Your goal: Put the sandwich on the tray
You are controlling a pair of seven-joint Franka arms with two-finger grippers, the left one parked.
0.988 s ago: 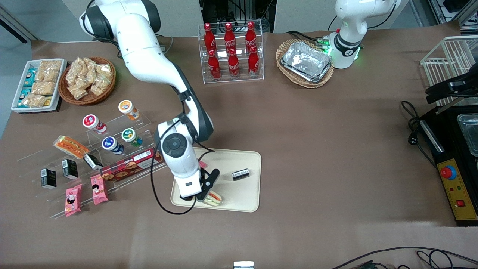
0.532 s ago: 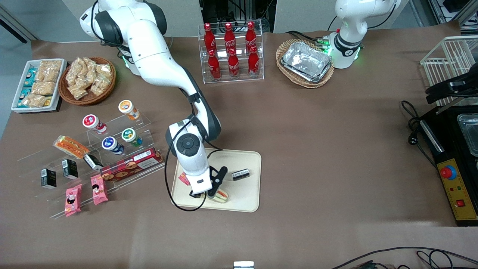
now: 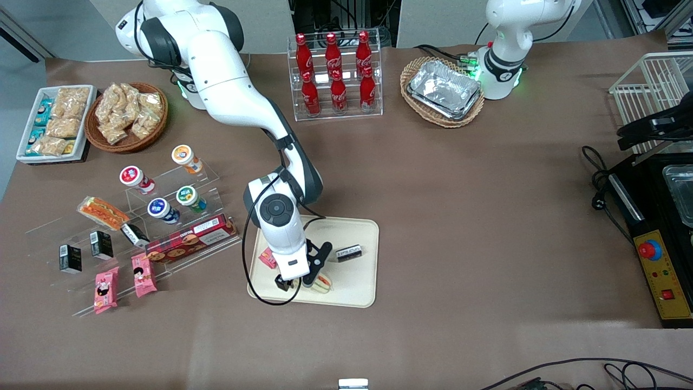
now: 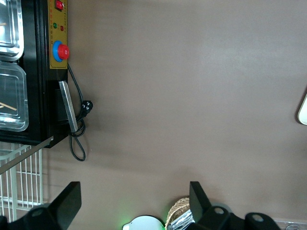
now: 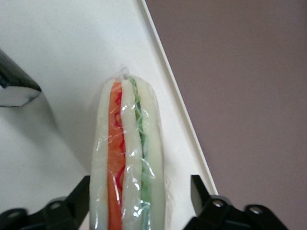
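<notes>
Since a second earlier, the gripper [image 3: 309, 279] had opened around the sandwich [image 3: 323, 283] over the tray [image 3: 354, 290], close to its near rim. Its fingers [image 5: 80, 199] stood either side of the wrapped wedge; they were not clenching it. A black packet [image 3: 348, 252] lay farther back, a pink packet [image 3: 267, 259] beside the arm.

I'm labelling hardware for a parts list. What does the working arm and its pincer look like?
The working arm has glossy white rounded shells with dark grey-black joint bands and a round black cap near the wrist. A thin black cable loops off it. Green light glows at its base. The pincer above the cream-beige tray is black.
</notes>
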